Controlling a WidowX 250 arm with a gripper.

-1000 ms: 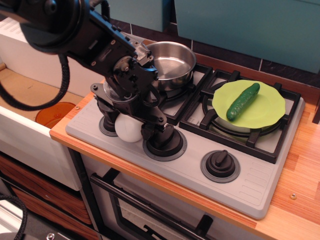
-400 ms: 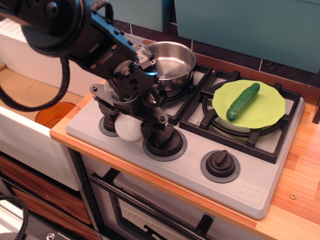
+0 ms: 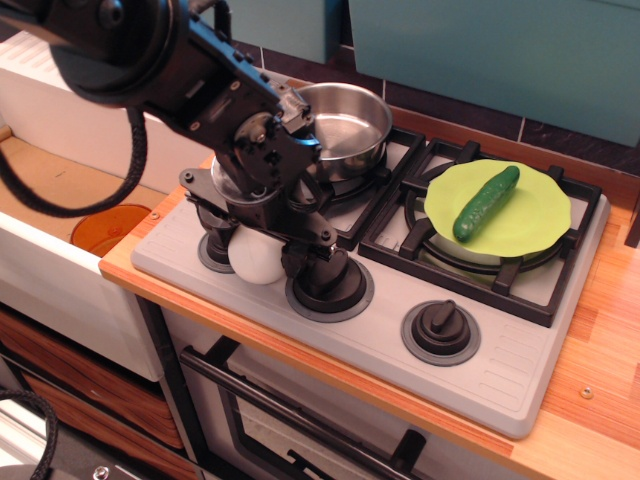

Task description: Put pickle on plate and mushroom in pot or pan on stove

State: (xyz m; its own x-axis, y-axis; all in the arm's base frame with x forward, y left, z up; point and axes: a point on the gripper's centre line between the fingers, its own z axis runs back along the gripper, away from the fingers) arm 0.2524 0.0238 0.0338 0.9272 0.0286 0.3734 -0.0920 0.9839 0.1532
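Note:
The white mushroom sits on the grey stove front, between the left and middle knobs. My gripper reaches down over it with one finger on each side of the cap, closed against it. The dark green pickle lies on the lime-green plate on the right burner. The steel pan stands empty on the left burner, just behind my wrist.
An orange round disc lies in the sink at the left. The right knob stands free; the middle knob is partly under my right finger. Wooden counter runs along the right and front edges.
My fingers have drawn in slightly around the mushroom, which has hardly moved. The pickle, plate and pan have not moved.

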